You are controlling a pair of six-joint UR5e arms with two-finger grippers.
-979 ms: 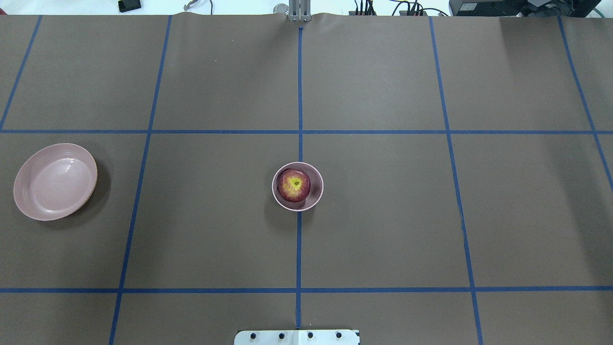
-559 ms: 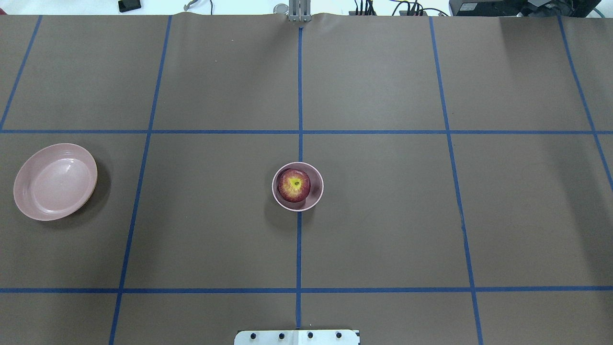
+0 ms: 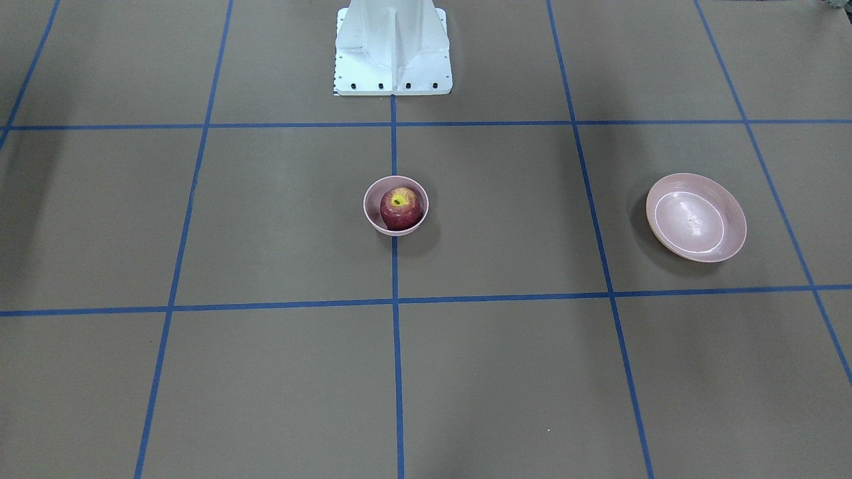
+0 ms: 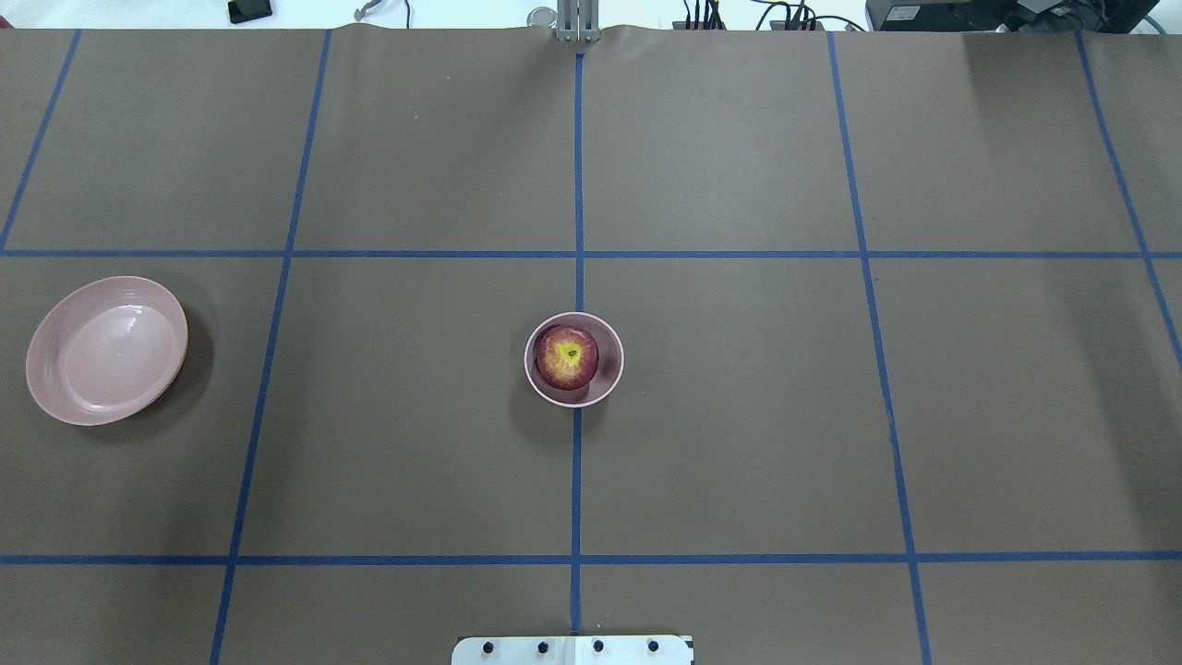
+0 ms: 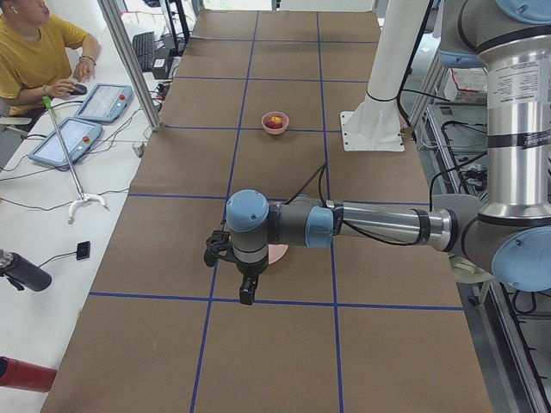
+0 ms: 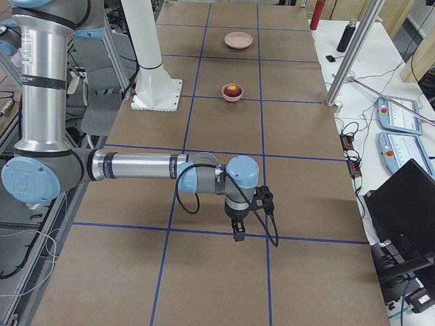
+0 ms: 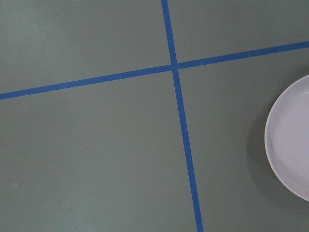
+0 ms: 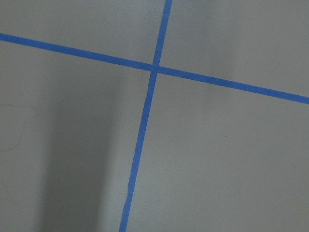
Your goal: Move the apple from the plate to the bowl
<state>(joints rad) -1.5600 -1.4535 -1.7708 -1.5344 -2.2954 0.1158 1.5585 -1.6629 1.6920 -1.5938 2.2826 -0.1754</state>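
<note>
Tabletop: apple in bowl, far from jaws.

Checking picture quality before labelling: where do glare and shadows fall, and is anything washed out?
Overhead exterior: sheen on the plate, its shadow falling to that view's right. Left wrist: the plate looks bleached, nearly white. Right wrist: a broad dark shadow band across the table.

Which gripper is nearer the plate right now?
Left. The left gripper hangs high over the table, away from the plate; the right gripper is far off, on the other side of the bowl.
</note>
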